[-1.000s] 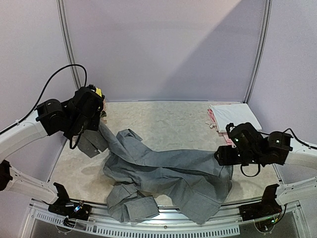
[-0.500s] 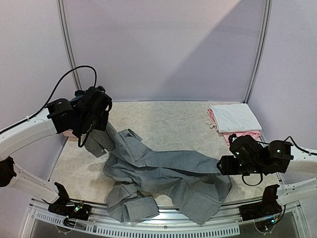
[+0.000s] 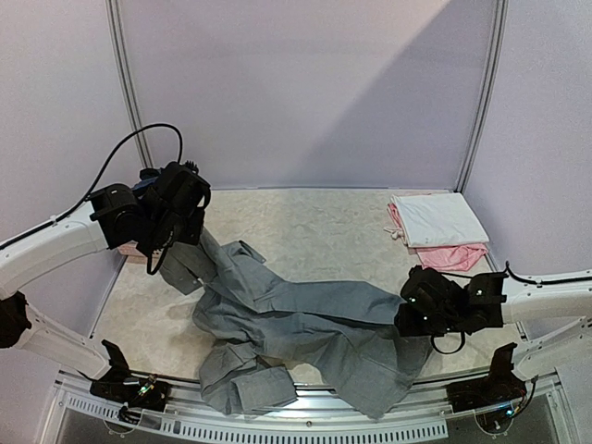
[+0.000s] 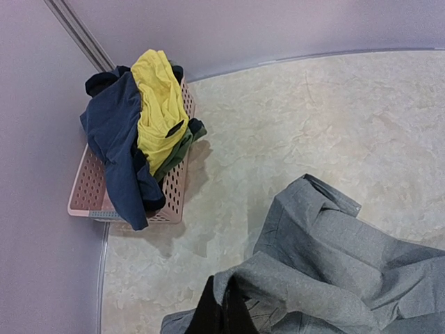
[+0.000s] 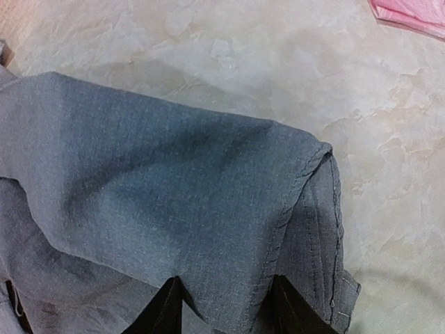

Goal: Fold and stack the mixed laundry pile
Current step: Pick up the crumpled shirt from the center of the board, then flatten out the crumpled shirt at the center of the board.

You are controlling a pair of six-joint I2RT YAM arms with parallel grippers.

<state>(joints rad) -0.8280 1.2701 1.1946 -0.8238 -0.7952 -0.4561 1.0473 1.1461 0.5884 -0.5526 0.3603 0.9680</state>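
Left gripper [image 4: 222, 306] is pinched shut on a fold of the soft grey cloth trousers [image 3: 305, 319]. It holds that bit up off the table, at the left of the top view. Right gripper [image 5: 222, 289] has its two fingers wide apart, low over the other end of the trousers, at the lower right of the top view. A stitched edge of the grey cloth lies between the fingers, but they do not squeeze it.

The trousers lie across the middle of the pale stone-look table [image 3: 324, 231], all crumpled and twisted. One part reaches over the near edge. They are not folded yet.

At the upper right of the top view, a flat folded white cloth piece [image 3: 439, 217] sits on a folded pink cloth piece [image 3: 453, 256]. That looks like the start of the stack, so I think two pieces are done.

At the upper left of the left wrist view, a pink plastic lattice basket [image 4: 90, 191] holds more clothes. I see a navy blue cloth top [image 4: 115, 139], a bright yellow cloth garment [image 4: 160, 97] and a bit of dark green cloth [image 4: 186, 139]. They sit in a loose heap and hang over the sides. None of them is folded.

So I think the job is less than half done. The trousers need folding and stacking, and then each piece in the basket.
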